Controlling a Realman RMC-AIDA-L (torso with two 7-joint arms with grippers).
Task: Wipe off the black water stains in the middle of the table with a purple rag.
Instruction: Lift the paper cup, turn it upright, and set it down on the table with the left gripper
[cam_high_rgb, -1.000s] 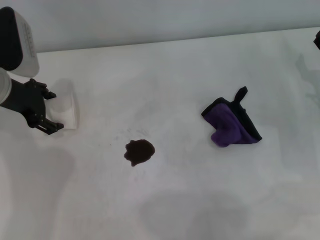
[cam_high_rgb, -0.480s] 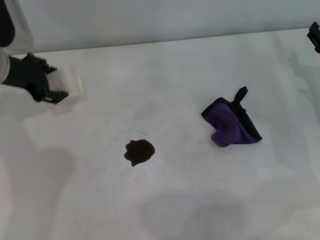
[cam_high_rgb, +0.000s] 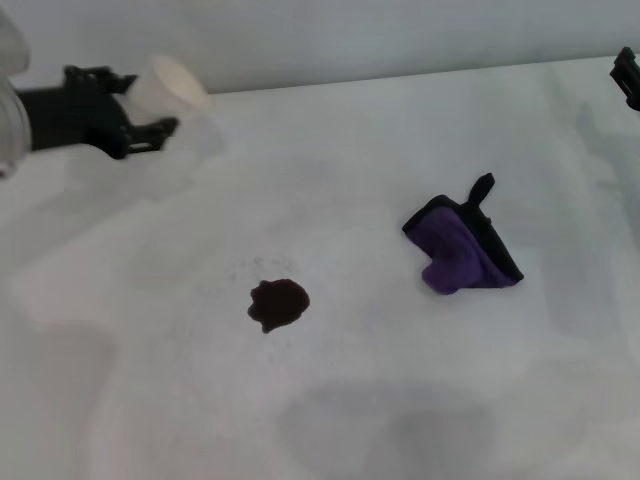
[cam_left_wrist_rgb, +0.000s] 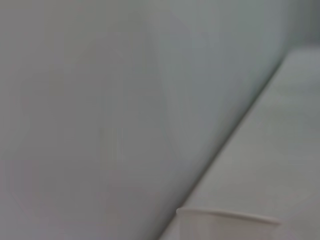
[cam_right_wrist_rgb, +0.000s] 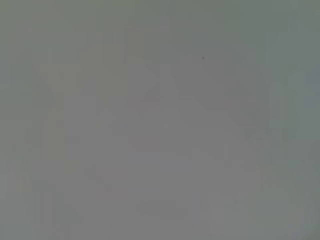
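The black water stains (cam_high_rgb: 278, 304) sit as one dark blotch mid-table, slightly toward the left edge. The purple rag (cam_high_rgb: 462, 250) lies crumpled well apart, toward the right edge of the table (cam_high_rgb: 330, 160). Near the far left corner, the left gripper (cam_high_rgb: 140, 98) clasps a white paper cup (cam_high_rgb: 172, 88), apparently tilted. The right gripper (cam_high_rgb: 628, 76) barely shows at the far right edge; its fingers cannot be made out.

black left hand (cam_high_rgb: 140, 105) on a pale grey wrist.

Plain grey wall (cam_high_rgb: 400, 35) behind.
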